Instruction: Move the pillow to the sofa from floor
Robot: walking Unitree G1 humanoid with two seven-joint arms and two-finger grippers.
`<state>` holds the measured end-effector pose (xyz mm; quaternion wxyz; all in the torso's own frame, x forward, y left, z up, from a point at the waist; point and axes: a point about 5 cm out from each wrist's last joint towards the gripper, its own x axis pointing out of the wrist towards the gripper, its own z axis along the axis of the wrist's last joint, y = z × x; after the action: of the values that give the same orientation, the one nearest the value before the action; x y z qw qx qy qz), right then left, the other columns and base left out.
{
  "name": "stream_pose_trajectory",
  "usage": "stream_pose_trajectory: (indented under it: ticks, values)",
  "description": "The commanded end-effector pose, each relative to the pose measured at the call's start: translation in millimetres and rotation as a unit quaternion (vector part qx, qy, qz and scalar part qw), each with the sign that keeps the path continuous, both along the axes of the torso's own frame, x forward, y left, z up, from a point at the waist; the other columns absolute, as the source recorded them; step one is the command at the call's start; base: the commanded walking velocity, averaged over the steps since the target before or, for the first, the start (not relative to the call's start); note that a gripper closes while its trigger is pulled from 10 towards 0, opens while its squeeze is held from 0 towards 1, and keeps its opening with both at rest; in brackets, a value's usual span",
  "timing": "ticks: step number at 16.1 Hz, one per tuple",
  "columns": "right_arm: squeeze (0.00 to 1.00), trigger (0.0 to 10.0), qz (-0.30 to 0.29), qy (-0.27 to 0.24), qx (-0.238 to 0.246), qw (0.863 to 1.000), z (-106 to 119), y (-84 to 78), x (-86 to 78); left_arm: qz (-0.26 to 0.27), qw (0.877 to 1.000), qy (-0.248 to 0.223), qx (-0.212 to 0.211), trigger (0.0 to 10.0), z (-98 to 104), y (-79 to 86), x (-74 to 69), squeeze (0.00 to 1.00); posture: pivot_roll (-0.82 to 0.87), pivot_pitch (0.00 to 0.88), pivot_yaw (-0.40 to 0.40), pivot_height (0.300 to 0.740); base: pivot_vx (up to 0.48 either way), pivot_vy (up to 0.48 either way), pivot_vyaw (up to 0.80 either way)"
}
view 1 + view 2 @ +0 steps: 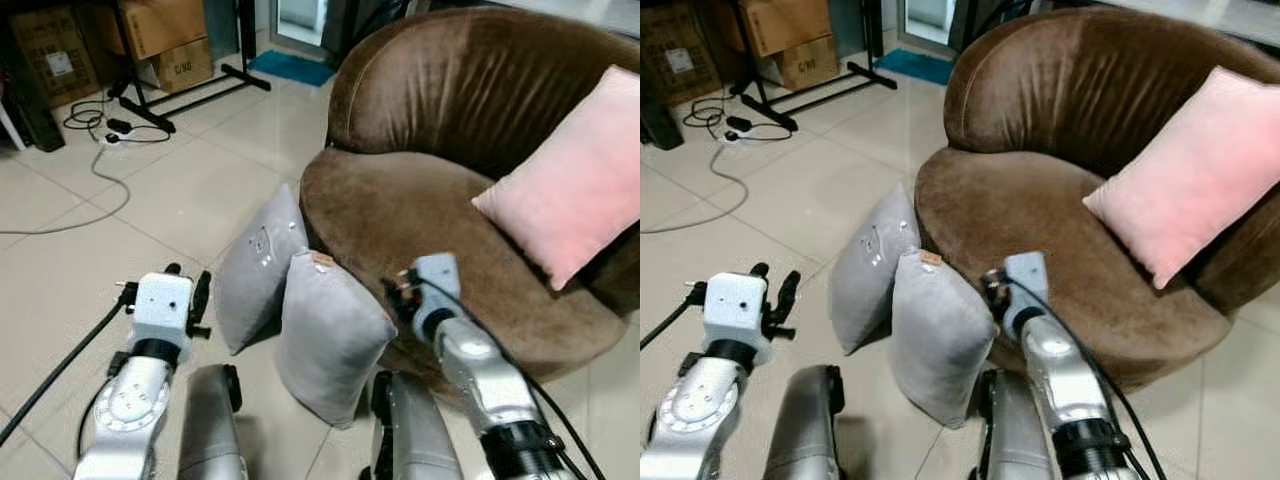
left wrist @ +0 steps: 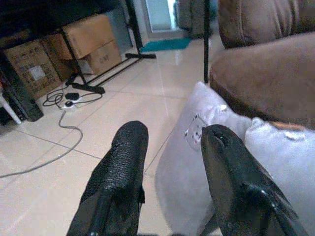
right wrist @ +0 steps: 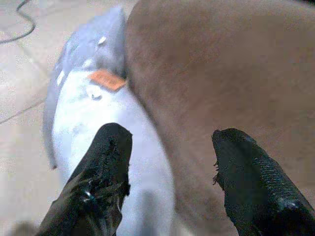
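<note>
Grey pillow (image 1: 328, 335) upright against sofa (image 1: 420, 215), pink cushion (image 1: 575, 180) seemingly on seat, both jaws wide, empty.

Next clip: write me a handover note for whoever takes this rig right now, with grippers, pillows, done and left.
Left gripper: open, holding nothing, beside the far grey pillow.
Right gripper: open, holding nothing, over the near grey pillow and the sofa edge.
Both grey pillows stand on the floor, leaning against the sofa front. A pink pillow is on the seat.
Done: approach only.
Left: grasp a grey pillow, lift it onto the seat.
</note>
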<state>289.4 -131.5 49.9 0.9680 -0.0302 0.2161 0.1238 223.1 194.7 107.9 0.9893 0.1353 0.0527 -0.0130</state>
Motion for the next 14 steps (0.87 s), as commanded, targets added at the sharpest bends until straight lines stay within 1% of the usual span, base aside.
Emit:
stream_pose_trajectory:
  ticks: [1, 2, 3, 4, 5, 7, 8, 9, 10, 11, 14]
  values:
    - [0.00, 10.0, 0.012, 0.024, -0.013, 1.000, -7, 3.4, 3.0, -0.017, 1.000, 0.000, 0.000, 10.0, 5, -0.7, -0.6, 0.00, 0.12, 0.000, -0.033, 0.522, 0.000, 0.000, 0.00]
    - [0.00, 10.0, 0.011, 0.035, -0.024, 0.999, -12, 5.2, 5.5, -0.031, 0.999, 0.005, 0.005, 10.0, 6, -0.8, -1.9, 0.00, 0.11, 0.000, -0.027, 0.522, 0.000, 0.000, 0.00]
    - [0.26, 10.0, 0.003, 0.038, -0.015, 0.999, -12, 6.5, 8.5, -0.041, 0.999, 0.008, 0.008, 10.0, 6, -1.6, -1.9, 0.00, 0.11, 0.013, -0.026, 0.522, 0.000, 0.000, 0.00]
    - [1.00, 10.0, -0.005, 0.042, 0.000, 0.999, -12, 9.0, 13.0, -0.049, 0.999, 0.011, 0.010, 10.0, 5, -1.9, -1.4, 0.00, 0.11, 0.037, -0.023, 0.522, 0.000, 0.000, 0.00]
    - [1.00, 10.0, -0.006, 0.043, 0.004, 0.999, -12, 12.4, 16.4, -0.056, 0.998, 0.014, 0.013, 10.0, 6, -1.2, -2.4, 0.00, 0.11, 0.054, -0.024, 0.522, 0.000, 0.000, 0.00]
    - [1.00, 10.0, 0.001, 0.042, -0.004, 0.999, -13, 19.7, 21.4, -0.065, 0.998, 0.016, 0.015, 10.0, 9, -0.1, -4.7, 0.00, 0.11, 0.093, -0.023, 0.522, 0.000, 0.000, 0.00]
    - [1.00, 10.0, 0.009, 0.042, -0.008, 0.999, -13, 26.3, 26.3, -0.082, 0.996, 0.026, 0.012, 10.0, 10, -0.4, -7.3, 0.00, 0.12, 0.111, -0.024, 0.522, 0.000, 0.000, 0.00]
    - [1.00, 10.0, 0.019, 0.046, -0.012, 0.999, -14, 33.5, 29.4, -0.123, 0.991, 0.054, 0.003, 10.0, 7, -3.2, -15.8, 0.00, 0.13, 0.128, -0.026, 0.522, 0.000, 0.000, 0.00]
    - [1.00, 10.0, 0.020, 0.054, -0.020, 0.998, -17, 35.8, 30.4, -0.162, 0.982, 0.092, -0.002, 10.0, 2, -6.4, -25.7, 0.00, 0.13, 0.135, -0.026, 0.522, 0.000, 0.000, 0.00]
    - [1.00, 10.0, 0.017, 0.062, -0.025, 0.998, -20, 36.8, 30.4, -0.188, 0.975, 0.114, 0.002, 10.0, -1, -7.3, -32.5, 0.00, 0.14, 0.145, -0.025, 0.522, 0.000, 0.000, 0.00]
    - [1.00, 10.0, 0.006, 0.069, -0.038, 0.997, -24, 37.8, 31.7, -0.183, 0.975, 0.123, 0.011, 10.0, -1, -1.1, -38.5, 0.00, 0.16, 0.173, -0.019, 0.522, 0.000, 0.000, 0.00]
